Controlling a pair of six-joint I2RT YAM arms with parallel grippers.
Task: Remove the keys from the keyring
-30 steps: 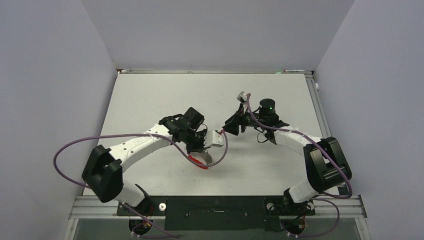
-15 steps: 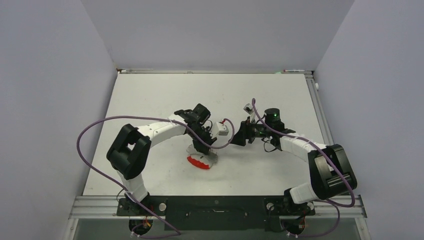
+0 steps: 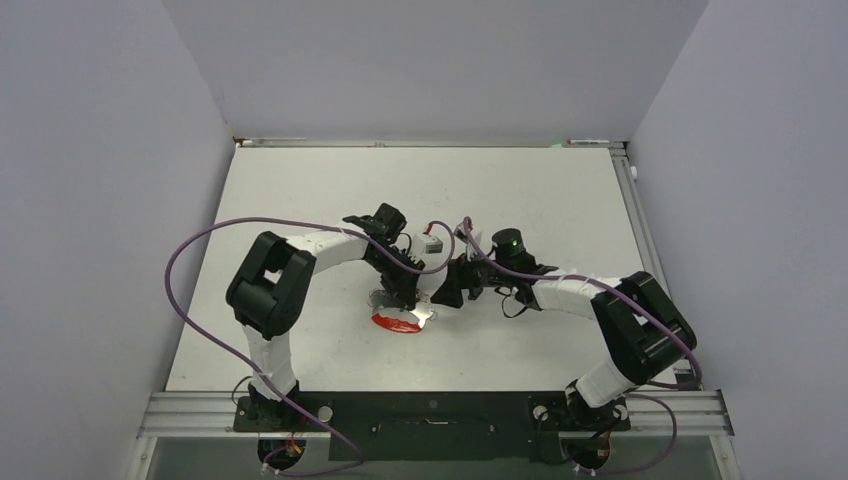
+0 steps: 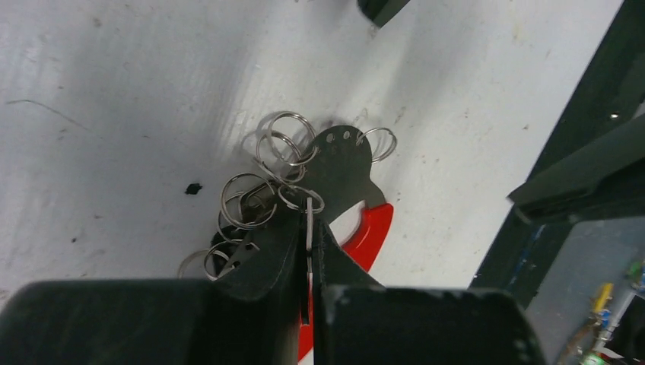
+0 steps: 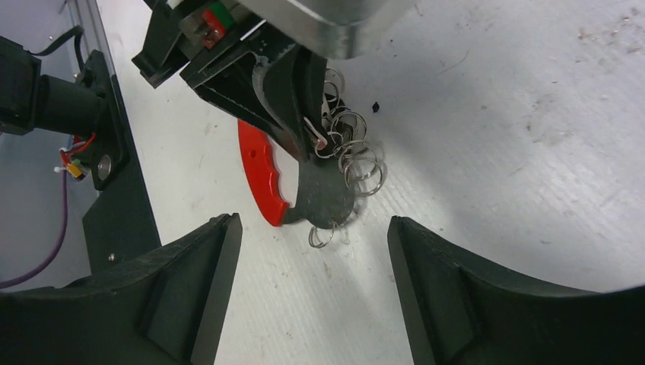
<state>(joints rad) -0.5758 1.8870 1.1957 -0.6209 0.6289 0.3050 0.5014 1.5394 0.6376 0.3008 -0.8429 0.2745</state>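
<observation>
The keyring lies on the white table; its curved band is part grey (image 4: 342, 163) and part bright red (image 4: 374, 228), with several thin wire rings (image 4: 281, 148) hooked through its holes. My left gripper (image 4: 309, 228) stands over it, shut on a thin pale silvery key (image 4: 309, 217) that hangs from one ring. The top view shows the red band (image 3: 395, 322) under the left gripper (image 3: 405, 298). My right gripper (image 5: 312, 222) is open and empty, low over the table just right of the band (image 5: 327, 194), also in the top view (image 3: 445, 293). I cannot pick out the dark-headed key.
Purple cables (image 3: 200, 250) loop from both arms over the table's left side and middle. The dark front rail (image 3: 430, 410) runs along the near edge, also in the right wrist view (image 5: 114, 213). A small dark speck (image 4: 193, 188) lies beside the rings.
My right gripper has moved down and nearer the front rail, toward the keyring. My left arm has folded in further, its gripper staying on the keyring, which has hardly shifted.
</observation>
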